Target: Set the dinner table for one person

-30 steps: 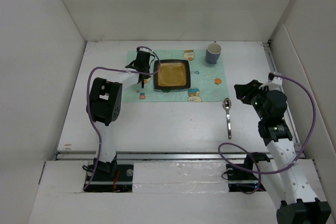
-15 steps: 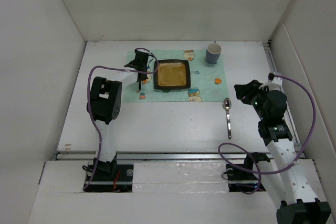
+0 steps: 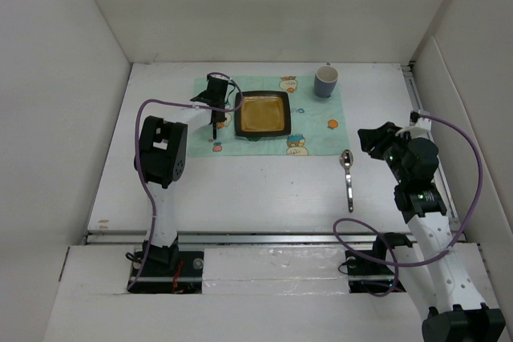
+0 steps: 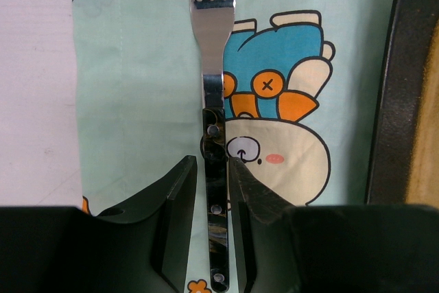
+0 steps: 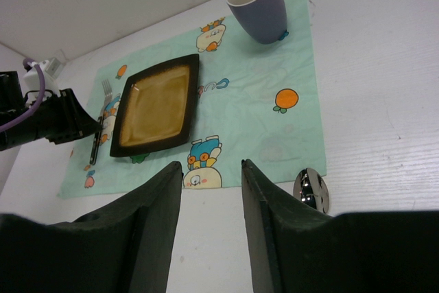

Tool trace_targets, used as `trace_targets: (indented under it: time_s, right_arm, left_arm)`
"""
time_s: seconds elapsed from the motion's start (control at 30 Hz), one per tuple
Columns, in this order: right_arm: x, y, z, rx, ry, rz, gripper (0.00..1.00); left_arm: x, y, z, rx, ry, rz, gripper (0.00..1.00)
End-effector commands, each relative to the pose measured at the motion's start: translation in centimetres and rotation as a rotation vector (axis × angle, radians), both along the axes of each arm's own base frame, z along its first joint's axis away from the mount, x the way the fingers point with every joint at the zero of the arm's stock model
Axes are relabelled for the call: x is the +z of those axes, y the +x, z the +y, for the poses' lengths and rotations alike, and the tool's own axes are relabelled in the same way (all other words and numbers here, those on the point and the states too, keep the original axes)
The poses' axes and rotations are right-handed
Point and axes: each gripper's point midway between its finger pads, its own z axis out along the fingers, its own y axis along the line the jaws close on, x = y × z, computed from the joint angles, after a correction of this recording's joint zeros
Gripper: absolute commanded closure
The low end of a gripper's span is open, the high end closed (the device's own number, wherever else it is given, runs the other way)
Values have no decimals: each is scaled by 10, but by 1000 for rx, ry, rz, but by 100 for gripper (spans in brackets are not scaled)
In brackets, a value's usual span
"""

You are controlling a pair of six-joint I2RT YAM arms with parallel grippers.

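Observation:
The fork (image 4: 214,66) lies flat on the mint-green placemat (image 4: 137,101), just left of the square dark plate (image 3: 262,114), tines pointing away. My left gripper (image 4: 213,162) straddles its dark handle, jaws narrowly open with a thin gap on each side. It also shows from above (image 3: 214,122). The spoon (image 3: 348,174) lies on the white dinner table (image 3: 240,190), off the placemat's right front corner. The purple-grey cup (image 3: 325,81) stands upright at the placemat's far right. My right gripper (image 5: 211,166) is open and empty, above the table right of the spoon (image 5: 312,190).
A metal rail (image 3: 264,234) runs along the table's near edge. White walls enclose the left, back and right sides. The placemat (image 5: 254,114) lies across the far middle, with plate (image 5: 154,104) and cup (image 5: 257,5) on it.
My left gripper has shifted very slightly left at the fork. The right arm, spoon, plate and cup have not moved.

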Motion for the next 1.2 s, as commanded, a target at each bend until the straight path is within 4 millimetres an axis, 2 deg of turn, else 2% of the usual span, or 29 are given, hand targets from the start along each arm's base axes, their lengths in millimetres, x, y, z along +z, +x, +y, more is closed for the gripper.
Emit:
trace_targets:
  time_s: [0.0, 0.03, 0.1, 0.13, 0.17, 0.23, 0.27, 0.3, 0.33, 0.37, 0.4, 0.43, 0.47, 0.5, 0.53, 0.57, 0.6, 0.63, 0.67, 0.7, 0.73, 0.77, 0.83, 0.87, 0.9, 0.93, 0.97, 1.03, 1.17]
  right_arm:
    - [10, 3, -1, -5, -12, -45, 57]
    - [6, 5, -2, -11, -14, -34, 68]
    - [1, 7, -2, -11, -10, -15, 95]
    - [1, 8, -1, -10, -6, -11, 100]
    - [-4, 10, 0, -1, -6, 12, 100]
    - [-15, 10, 1, 11, -23, 61, 100]
    - [-21, 10, 1, 13, -25, 87, 100]
    - [-31, 8, 1, 13, -25, 122, 100]
    - [-42, 6, 1, 13, -26, 151, 100]
    - [-49, 3, 1, 15, -25, 169, 100]
    - [-55, -2, 1, 12, -20, 187, 100]
    - [-70, -7, 1, 11, -19, 221, 100]
    - [-78, -10, 3, 19, -13, 236, 100]
    - [-86, -14, 2, 19, -12, 257, 100]
    - [-93, -17, 1, 9, -16, 283, 100]
    - [-100, -19, -3, -12, -23, 311, 100]
    - [-106, -21, -5, -23, -21, 341, 100]
    - [-111, -22, -4, -22, -17, 363, 100]
    - [-111, -21, -4, -21, -14, 376, 100]
    - [-115, -21, -4, -32, 3, 404, 100]
    - [-120, -22, -4, -36, 5, 434, 95]
    - [-134, -21, -7, -49, 10, 502, 83]
    - [-146, -23, -12, -64, 4, 576, 69]
    - [-157, -24, -13, -66, 9, 627, 60]
    - [-159, -25, -13, -66, 8, 656, 56]
    - [-162, -25, -15, -81, 5, 680, 54]
    - [-170, -27, -19, -109, -4, 716, 49]
    - [-174, -30, -15, -100, 18, 755, 46]
    - [-180, -39, -28, -169, -22, 855, 40]
  left_arm:
    - [38, 7, 6, 24, 7, -79, 77]
    - [60, 9, 6, 35, -14, -123, 77]
    - [89, 10, 3, 42, -55, -181, 78]
    - [108, 10, 0, 51, -91, -220, 79]
    - [148, 6, -2, 52, -140, -299, 80]
    - [187, -4, -6, 46, -213, -365, 85]
    - [231, -19, -13, 27, -273, -448, 88]
    - [249, -33, -28, -18, -313, -477, 96]
    - [252, -47, -31, -32, -328, -483, 100]
    - [292, -72, -33, -55, -384, -562, 100]
    - [304, -90, -40, -94, -471, -575, 100]
    - [283, -107, -45, -119, -513, -531, 100]
    - [325, -141, -51, -213, -621, -623, 100]
    - [305, -160, -54, -231, -668, -582, 100]
    - [305, -175, -55, -259, -700, -583, 100]
    - [326, -205, -54, -321, -744, -639, 100]
    - [326, -217, -54, -347, -762, -640, 100]
    - [315, -227, -54, -369, -755, -618, 100]
    - [314, -245, -52, -401, -751, -606, 98]
    - [310, -253, -51, -419, -746, -594, 92]
    - [301, -259, -50, -437, -724, -580, 89]
    - [302, -272, -47, -461, -722, -583, 87]
    - [292, -283, -43, -479, -707, -583, 81]
    - [299, -293, -37, -491, -694, -634, 79]
    - [298, -296, -34, -492, -682, -649, 77]
    - [293, -298, -30, -484, -668, -657, 76]
    - [299, -305, -22, -476, -657, -705, 75]
    - [296, -313, -22, -487, -661, -721, 72]
    - [306, -329, -18, -504, -663, -781, 68]
